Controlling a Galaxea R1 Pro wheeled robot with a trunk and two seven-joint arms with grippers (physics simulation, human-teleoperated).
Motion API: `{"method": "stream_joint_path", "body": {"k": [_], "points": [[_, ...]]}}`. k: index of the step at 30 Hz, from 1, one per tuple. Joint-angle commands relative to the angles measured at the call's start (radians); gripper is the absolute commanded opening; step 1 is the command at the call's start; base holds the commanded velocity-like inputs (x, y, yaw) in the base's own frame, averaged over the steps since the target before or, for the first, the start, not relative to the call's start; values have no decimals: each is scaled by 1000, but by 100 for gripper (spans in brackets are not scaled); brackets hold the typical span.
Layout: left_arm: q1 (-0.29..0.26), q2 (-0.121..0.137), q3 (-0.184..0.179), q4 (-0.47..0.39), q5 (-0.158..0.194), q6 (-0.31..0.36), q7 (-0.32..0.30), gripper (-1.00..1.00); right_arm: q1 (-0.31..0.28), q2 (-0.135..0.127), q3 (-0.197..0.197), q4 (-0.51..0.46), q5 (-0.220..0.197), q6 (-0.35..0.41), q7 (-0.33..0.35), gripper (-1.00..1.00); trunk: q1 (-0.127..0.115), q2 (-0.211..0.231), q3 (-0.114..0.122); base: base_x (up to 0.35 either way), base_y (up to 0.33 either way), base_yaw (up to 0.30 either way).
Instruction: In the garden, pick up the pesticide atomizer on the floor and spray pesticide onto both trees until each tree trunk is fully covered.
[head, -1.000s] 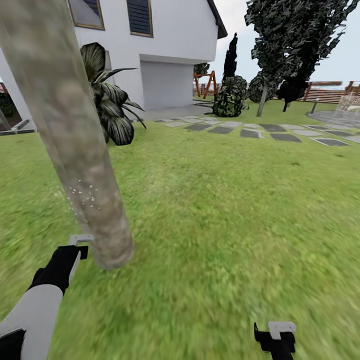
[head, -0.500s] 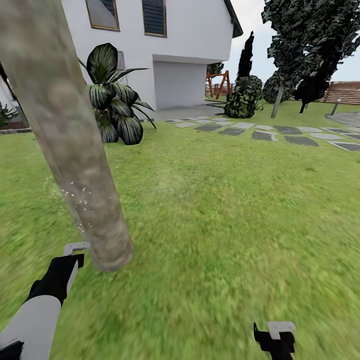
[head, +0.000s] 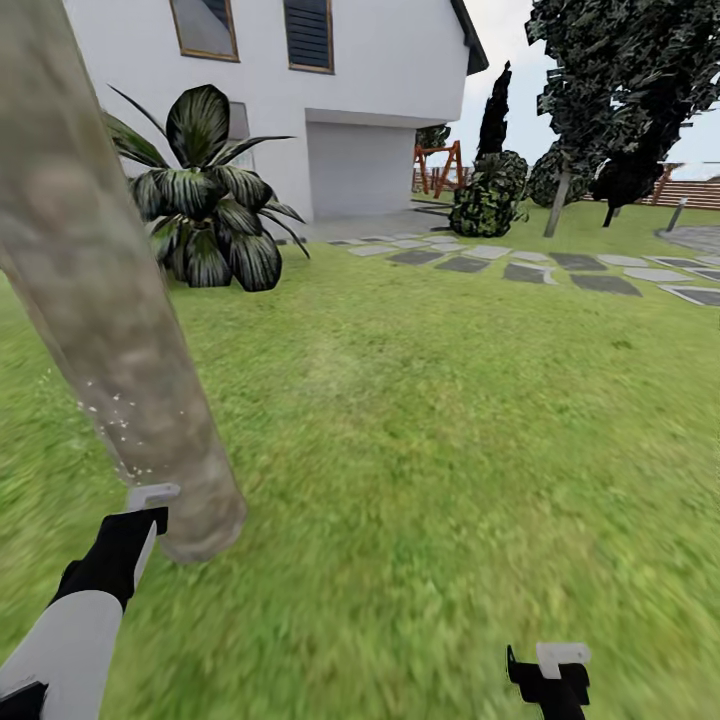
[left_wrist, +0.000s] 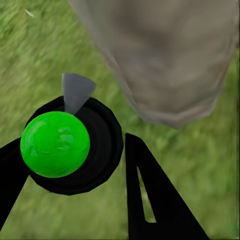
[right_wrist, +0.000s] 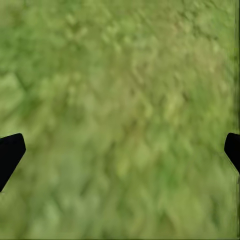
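- Right gripper (head: 548, 668) sat at the bottom right of the head view, low over the lawn (head: 450, 420); in the right wrist view its black fingertips (right_wrist: 10, 152) stood wide apart at the frame edges with only grass between them: open, holding nothing.
- Left gripper (left_wrist: 75, 165) was at lower left of the head view, its fingers (left_wrist: 150, 195) closed on the atomizer (left_wrist: 55, 144): green ball top, black collar, grey nozzle aimed toward the trunk.
- In the head view the left gripper's pale piece (head: 152, 494) sat just beside the trunk's base.
- Trunk (head: 110, 300) ran from the upper left corner down to lower left, thick, mottled grey-beige; a scatter of white specks (head: 110, 425) showed on its left side.
- Beyond, upper left: striped-leaf plant (head: 205, 205).
- Farther, upper middle: stepping stones (head: 520, 265), white house (head: 350, 90).
- Upper right: dark bushy trees (head: 610, 90), fence (head: 700, 190).
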Motion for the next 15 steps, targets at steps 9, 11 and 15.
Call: {"method": "stream_joint_path", "body": {"k": [9, 11, 15], "points": [[-1, 1, 1, -3, -4, 5, 0, -100, -1, 2, -7, 1, 11, -2, -3, 100, 0, 0, -1, 4, -272, 88], [-1, 1, 1, -2, -4, 5, 0, -100, -1, 2, -7, 1, 11, -2, -3, 100, 0, 0, -1, 0, -273, 272], [-1, 1, 1, -2, -4, 5, 0, -100, -1, 2, -7, 1, 11, -2, -3, 100, 0, 0, -1, 55, -273, 276]]}}
